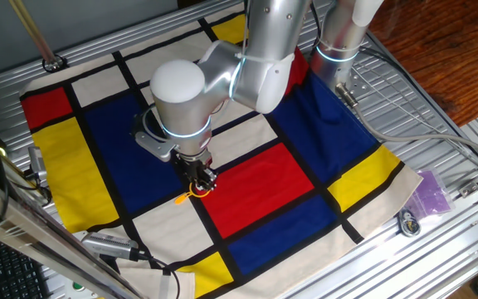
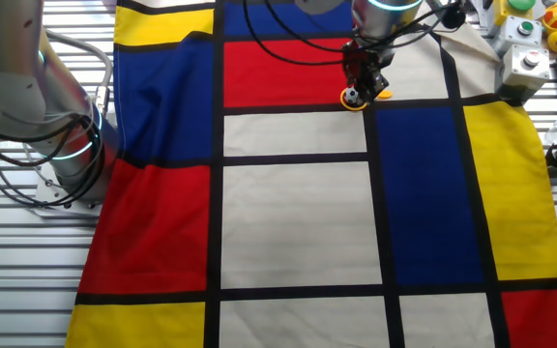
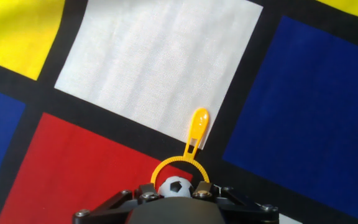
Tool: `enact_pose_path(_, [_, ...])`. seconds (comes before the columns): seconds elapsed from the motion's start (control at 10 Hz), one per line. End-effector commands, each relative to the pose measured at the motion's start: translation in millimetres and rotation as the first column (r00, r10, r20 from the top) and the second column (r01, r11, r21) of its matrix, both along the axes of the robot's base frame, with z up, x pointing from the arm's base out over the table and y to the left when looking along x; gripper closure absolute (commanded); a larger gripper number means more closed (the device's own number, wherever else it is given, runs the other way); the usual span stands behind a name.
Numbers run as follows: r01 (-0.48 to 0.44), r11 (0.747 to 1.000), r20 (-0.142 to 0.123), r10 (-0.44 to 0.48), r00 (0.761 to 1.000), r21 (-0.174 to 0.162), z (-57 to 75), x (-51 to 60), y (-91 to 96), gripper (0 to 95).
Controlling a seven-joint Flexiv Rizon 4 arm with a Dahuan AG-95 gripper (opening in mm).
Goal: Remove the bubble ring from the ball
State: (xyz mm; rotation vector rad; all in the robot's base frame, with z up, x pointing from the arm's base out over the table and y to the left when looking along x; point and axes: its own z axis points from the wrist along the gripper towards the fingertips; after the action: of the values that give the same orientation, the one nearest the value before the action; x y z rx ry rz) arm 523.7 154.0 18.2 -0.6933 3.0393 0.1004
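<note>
Silver arm bent steeply down mid-desk, gripper over ringed ball, bubble ring; jaw state unclear.

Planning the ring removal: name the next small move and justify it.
Probably close the hand on the ball, then lift it out of the ring. The ring still encircles the ball on the cloth, handle pointing away, and the fingers already straddle the ball.

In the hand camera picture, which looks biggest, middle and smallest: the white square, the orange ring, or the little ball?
1. White square, by far the biggest.
2. Bubble ring with its handle.
3. Ball, smallest, sitting inside the hoop and partly hidden by the gripper.
</note>
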Motion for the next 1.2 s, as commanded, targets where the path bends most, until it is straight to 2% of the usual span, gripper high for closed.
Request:
enact_pose_path(0.1, [0.025,1.000,-0.001,-0.025,1.000,-0.002,1.0,-0.4,0.0,95.0])
enact_pose_path(0.3, [0.039,0.999,-0.004,-0.039,0.999,-0.001,4.4,-0.1,0.5,95.0])
enact_pose_path(0.6, [0.058,0.998,-0.033,-0.058,0.998,-0.002,29.3,-0.6,5.1,95.0])
enact_pose_path(0.7, [0.071,0.997,-0.049,-0.071,0.996,-0.003,40.4,-2.1,10.0,95.0])
enact_pose_path(0.9, [0.110,0.994,-0.069,-0.110,0.992,-0.008,50.4,-7.4,26.5,95.0])
enact_pose_path(1.2, [0.160,0.987,-0.070,-0.161,0.985,-0.011,43.0,-15.5,52.1,95.0])
